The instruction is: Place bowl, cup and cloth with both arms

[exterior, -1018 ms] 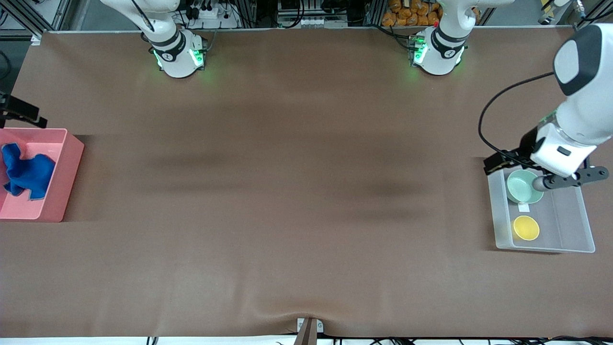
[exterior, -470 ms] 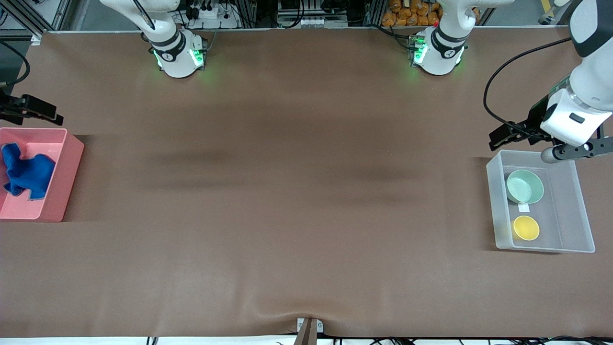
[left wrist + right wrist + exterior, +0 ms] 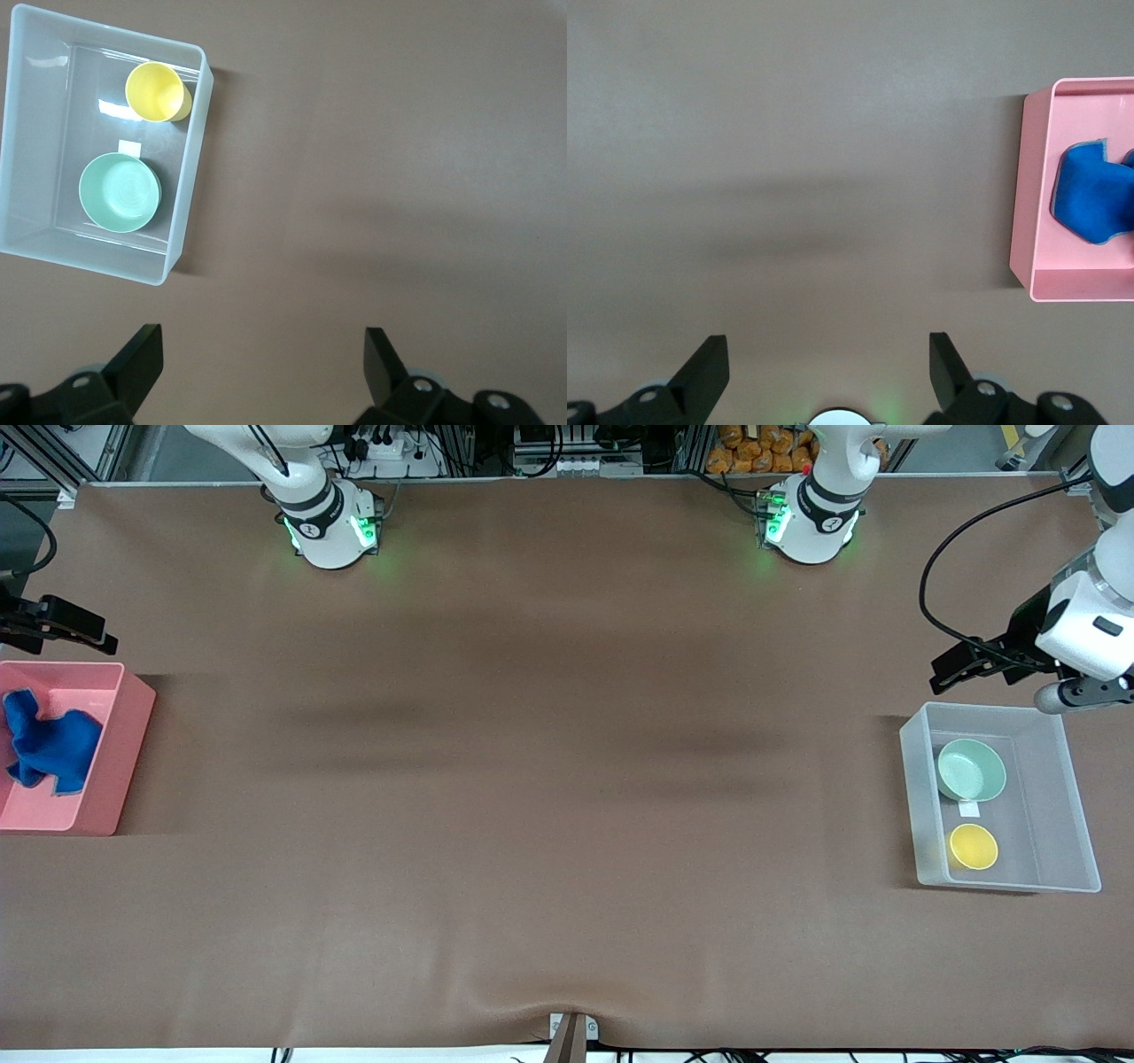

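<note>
Two containers are sitting on the brown tabletop (image 3: 549, 779). At the left arm's end, the clear tub (image 3: 1063, 797) is holding the cup (image 3: 973, 846), nearer the camera, and the bowl (image 3: 971, 770) just beside it. At the right arm's end, the pink bin (image 3: 124, 744) is holding the crumpled cloth (image 3: 51, 741). Farther off, the left hand (image 3: 263, 354) and the right hand (image 3: 828, 359) are hanging wide open and empty over bare tabletop.

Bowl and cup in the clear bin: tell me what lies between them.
A small white tag lies between the bowl and the cup, seen in the front view.
</note>
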`<state>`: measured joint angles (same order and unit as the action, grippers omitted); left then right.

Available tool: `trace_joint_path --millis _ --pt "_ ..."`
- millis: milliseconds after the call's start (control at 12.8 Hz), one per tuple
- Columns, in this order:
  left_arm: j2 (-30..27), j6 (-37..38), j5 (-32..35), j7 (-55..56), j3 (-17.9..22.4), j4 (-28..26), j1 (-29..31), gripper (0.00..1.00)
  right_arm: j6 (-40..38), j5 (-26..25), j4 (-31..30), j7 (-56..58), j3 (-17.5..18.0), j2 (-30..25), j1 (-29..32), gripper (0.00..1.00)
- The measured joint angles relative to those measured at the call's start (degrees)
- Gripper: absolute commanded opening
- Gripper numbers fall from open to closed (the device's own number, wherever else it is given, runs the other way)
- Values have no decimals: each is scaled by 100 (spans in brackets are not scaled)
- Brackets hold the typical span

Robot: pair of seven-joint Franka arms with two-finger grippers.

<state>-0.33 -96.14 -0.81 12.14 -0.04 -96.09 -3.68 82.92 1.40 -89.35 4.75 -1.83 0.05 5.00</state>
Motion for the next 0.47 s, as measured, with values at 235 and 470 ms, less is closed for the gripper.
trace_joint_path --millis 235,470 --pt "-32 -1 0 -109 121 44 1 100 51 0 0 0 3 0 -1 100" --pt "-42 -1 0 -109 130 71 0 100 88 0 10 0 29 -3 -12 100"
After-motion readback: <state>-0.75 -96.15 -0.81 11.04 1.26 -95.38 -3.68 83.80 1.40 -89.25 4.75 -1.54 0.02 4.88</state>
